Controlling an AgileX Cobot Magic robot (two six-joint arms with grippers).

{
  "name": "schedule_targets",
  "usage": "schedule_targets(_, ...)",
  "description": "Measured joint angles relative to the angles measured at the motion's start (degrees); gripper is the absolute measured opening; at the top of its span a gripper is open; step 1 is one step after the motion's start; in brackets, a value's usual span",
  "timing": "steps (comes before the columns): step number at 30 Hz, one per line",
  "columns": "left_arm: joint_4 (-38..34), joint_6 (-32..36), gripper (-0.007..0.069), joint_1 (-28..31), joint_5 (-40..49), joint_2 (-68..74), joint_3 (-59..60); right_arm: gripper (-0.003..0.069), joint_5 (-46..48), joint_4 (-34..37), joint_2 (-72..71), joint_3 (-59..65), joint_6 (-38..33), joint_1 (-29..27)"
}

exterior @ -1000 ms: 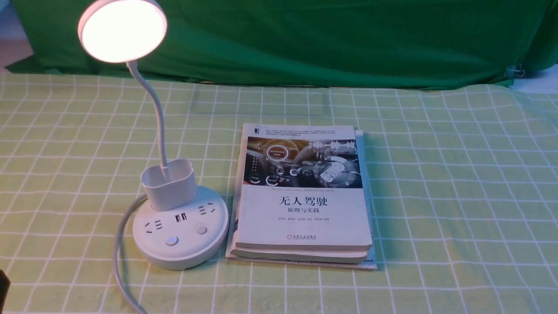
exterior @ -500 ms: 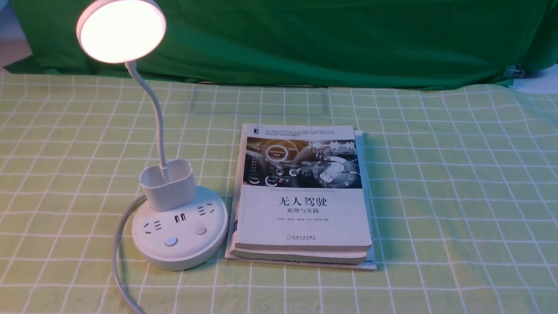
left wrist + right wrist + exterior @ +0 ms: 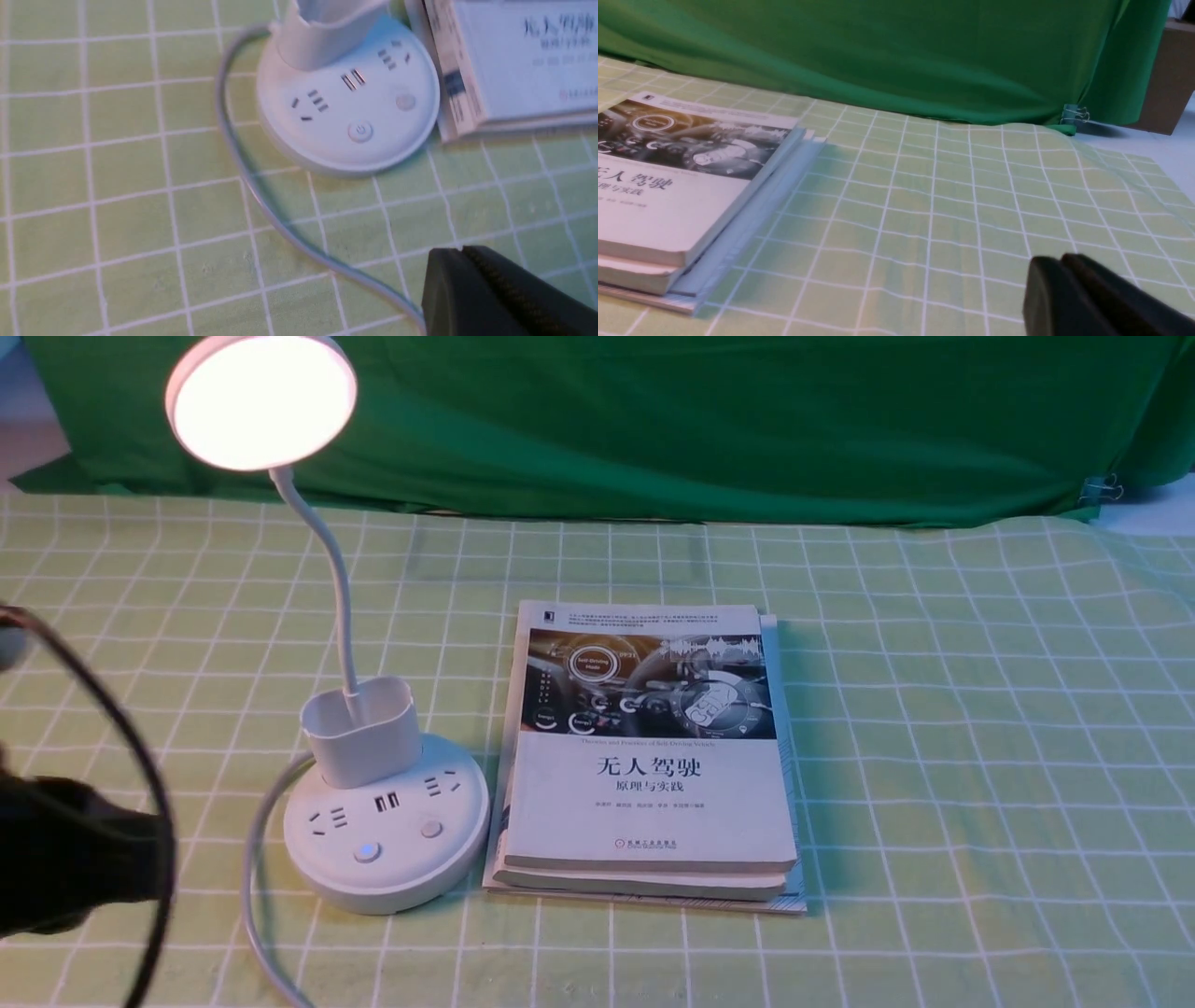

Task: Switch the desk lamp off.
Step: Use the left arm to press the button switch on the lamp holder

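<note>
- Broadly, the counter [image 3: 980,756] fills my front view, covered in a pale green cloth with a white grid, and a dark green backdrop [image 3: 700,420] hangs along its far edge.
- Next in size is the stack of books [image 3: 653,803], lying flat near the middle with the cover facing up.
- Just beside the stack, on my left, stands the desk lamp [image 3: 387,831]. Its round base rests on the cloth, the neck curves up from the cup holder, and the disc head [image 3: 261,399] is glowing.
- My left arm [image 3: 65,854] shows only as a dark blurred mass low at the left edge, apart from the lamp, with a black cable [image 3: 140,747] looping over it.
- In its wrist view, the left gripper [image 3: 461,253] is clenched on nothing, close to the lamp's grey cord [image 3: 243,163] and clear of the base.
- The right gripper [image 3: 1060,259] is likewise pressed closed and empty, low over bare cloth on the books' right.
- Two buttons sit on the base: the power button [image 3: 367,851] and a plain one [image 3: 430,828], both untouched.
</note>
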Motion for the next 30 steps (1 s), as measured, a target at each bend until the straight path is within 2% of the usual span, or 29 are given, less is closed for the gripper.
schedule_targets(1, 0.5, -0.21, -0.0001, -1.35, -0.07, 0.63, -0.29, 0.0029, 0.0, 0.0, 0.0, 0.0, 0.0, 0.0)
schedule_targets(4, 8.4, -3.94, -0.0001, -12.68, -0.13, 11.55, -2.58, 0.0029, 0.0, 0.0, 0.0, 0.0, 0.0, 0.0)
schedule_targets(5, 8.64, -3.94, -0.0001, -13.24, -0.21, 12.09, -2.73, 0.0029, 0.0, 0.0, 0.0, 0.0, 0.0, 0.0)
schedule_targets(6, 9.7, -4.41, -0.0001, -16.59, -0.75, 15.71, -3.89, 0.0029, 0.0, 0.0, 0.0, 0.0, 0.0, 0.0)
schedule_targets(8, 9.76, -4.66, -0.0001, -19.78, -1.73, 20.69, -5.86, 0.0029, 0.0, 0.0, 0.0, 0.0, 0.0, 0.0)
schedule_targets(18, 10.12, -4.88, -0.0001, -17.96, -2.89, 36.12, -13.43, 0.0029, -0.08, 0.0, 0.0, 0.0, 0.0, 0.0)
schedule_targets(30, 11.1, -7.11, -0.0001, -17.38, -4.3, 47.53, -23.29, 0.0029, -0.08, 0.0, 0.0, 0.0, 0.0, 0.0)
